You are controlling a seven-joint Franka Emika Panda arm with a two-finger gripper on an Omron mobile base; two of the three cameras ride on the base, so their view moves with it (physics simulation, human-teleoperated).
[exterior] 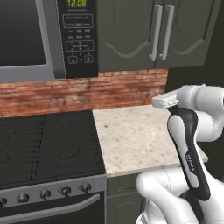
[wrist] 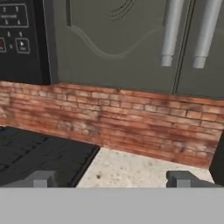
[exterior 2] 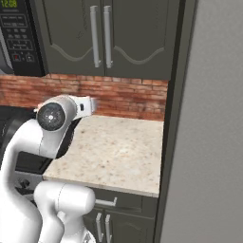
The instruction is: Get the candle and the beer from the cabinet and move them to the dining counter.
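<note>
Cabinet (exterior: 131, 35) doors closed, contents hidden; pincer (wrist: 113, 178) fingers apart, holding nothing.

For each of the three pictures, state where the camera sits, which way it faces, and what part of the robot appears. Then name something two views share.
Left base view: behind the arm's left, facing the cabinet, stove and counter; arm at lower right.
Right base view: behind its right, same cabinet; arm at lower left.
Hand view: on the hand, facing the brick wall; open gripper at bottom.
Shared: cabinet handles.

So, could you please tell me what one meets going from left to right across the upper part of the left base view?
Microwave door → microwave control panel → cabinet, doors shut → its two bar handles.
</note>
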